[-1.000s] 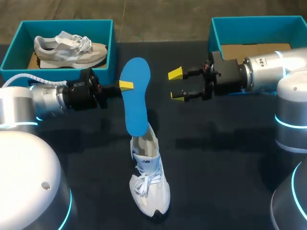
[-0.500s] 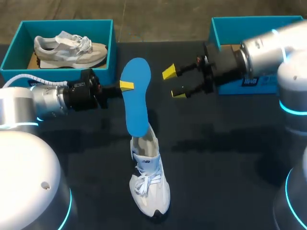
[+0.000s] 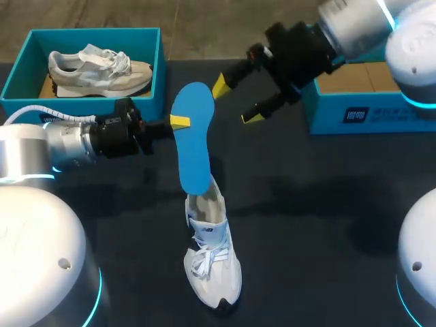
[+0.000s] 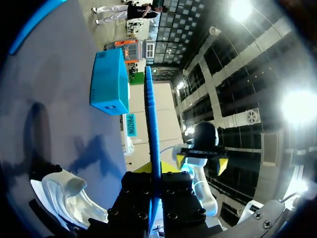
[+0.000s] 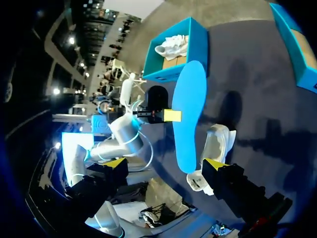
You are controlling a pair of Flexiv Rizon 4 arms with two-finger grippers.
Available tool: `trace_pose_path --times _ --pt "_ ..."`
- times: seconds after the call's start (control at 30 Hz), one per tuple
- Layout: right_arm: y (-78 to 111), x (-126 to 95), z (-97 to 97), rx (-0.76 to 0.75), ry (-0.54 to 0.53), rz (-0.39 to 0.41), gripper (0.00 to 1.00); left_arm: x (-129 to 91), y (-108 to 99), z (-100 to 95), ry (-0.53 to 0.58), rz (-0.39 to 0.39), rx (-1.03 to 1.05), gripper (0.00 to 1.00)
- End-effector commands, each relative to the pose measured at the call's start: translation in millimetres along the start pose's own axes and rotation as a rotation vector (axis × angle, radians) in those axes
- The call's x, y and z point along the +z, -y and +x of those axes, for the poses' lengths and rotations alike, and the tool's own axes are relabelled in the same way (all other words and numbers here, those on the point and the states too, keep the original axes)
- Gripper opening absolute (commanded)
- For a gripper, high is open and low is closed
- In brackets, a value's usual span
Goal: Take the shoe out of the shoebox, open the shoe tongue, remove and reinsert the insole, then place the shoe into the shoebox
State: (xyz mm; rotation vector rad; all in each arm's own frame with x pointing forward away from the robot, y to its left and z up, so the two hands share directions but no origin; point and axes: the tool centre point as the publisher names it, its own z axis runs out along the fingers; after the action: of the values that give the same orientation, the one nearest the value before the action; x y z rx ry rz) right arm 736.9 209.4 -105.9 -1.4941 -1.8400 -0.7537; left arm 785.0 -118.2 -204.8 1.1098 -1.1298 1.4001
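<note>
Flat blue foam insole (image 3: 192, 139), held level, pinched edgewise by left gripper (image 3: 178, 122), near end well above white lace-up sneaker (image 3: 212, 259) on dark table (image 3: 313, 231); right gripper (image 3: 237, 102) spread wide near insole's far end.

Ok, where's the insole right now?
Head view, left of middle: the blue insole is held level, pinched in the left gripper, its near end well above the white shoe.

Blue insole (image 3: 191, 143), white shoe (image 3: 212, 262), teal shoeboxes (image 3: 388, 113), dark table (image 3: 327, 225); the boxed shoe (image 3: 102, 71) looks grey-white.
</note>
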Motion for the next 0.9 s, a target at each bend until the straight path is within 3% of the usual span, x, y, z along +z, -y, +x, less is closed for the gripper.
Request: trace_pose_path --times 0.03,0.4,0.9 --pt "-10.8 -1 16.8 0.007 0.328 0.050 1.00 0 -1 1.0 0.003 0.003 -0.001 0.00" --pt "-13.1 -3 38.1 0.041 0.476 0.070 1.00 0 -1 1.0 0.003 0.003 -0.001 0.00" --pt "-13.2 23 50.6 0.100 0.639 0.104 1.00 0 -1 1.0 0.003 0.003 -0.001 0.00"
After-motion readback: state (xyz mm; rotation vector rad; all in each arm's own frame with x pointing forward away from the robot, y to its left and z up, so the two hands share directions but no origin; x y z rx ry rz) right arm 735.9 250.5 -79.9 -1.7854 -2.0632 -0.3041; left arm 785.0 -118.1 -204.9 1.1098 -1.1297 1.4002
